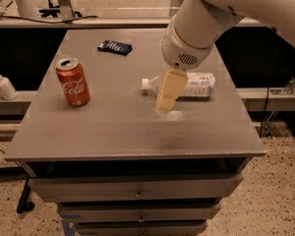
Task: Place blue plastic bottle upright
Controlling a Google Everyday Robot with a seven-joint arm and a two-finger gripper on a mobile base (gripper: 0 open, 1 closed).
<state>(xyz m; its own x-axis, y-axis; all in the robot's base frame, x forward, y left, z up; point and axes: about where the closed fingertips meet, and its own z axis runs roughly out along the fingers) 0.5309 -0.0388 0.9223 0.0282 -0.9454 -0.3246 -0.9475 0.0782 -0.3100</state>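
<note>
The blue plastic bottle [198, 84] lies on its side on the grey table [118, 132], right of centre. Its white cap [145, 83] points left and its white-blue label faces up. My gripper [165, 98], cream-coloured on the end of the big white arm [196, 28], hangs over the bottle's neck end and covers the part between cap and label. It does not touch the bottle.
A red Coca-Cola can [73, 81] stands upright at the table's left. A dark blue packet [115, 47] lies at the back. A small white pump bottle [3, 84] stands on a ledge left of the table. Drawers [137, 191] sit under the front edge.
</note>
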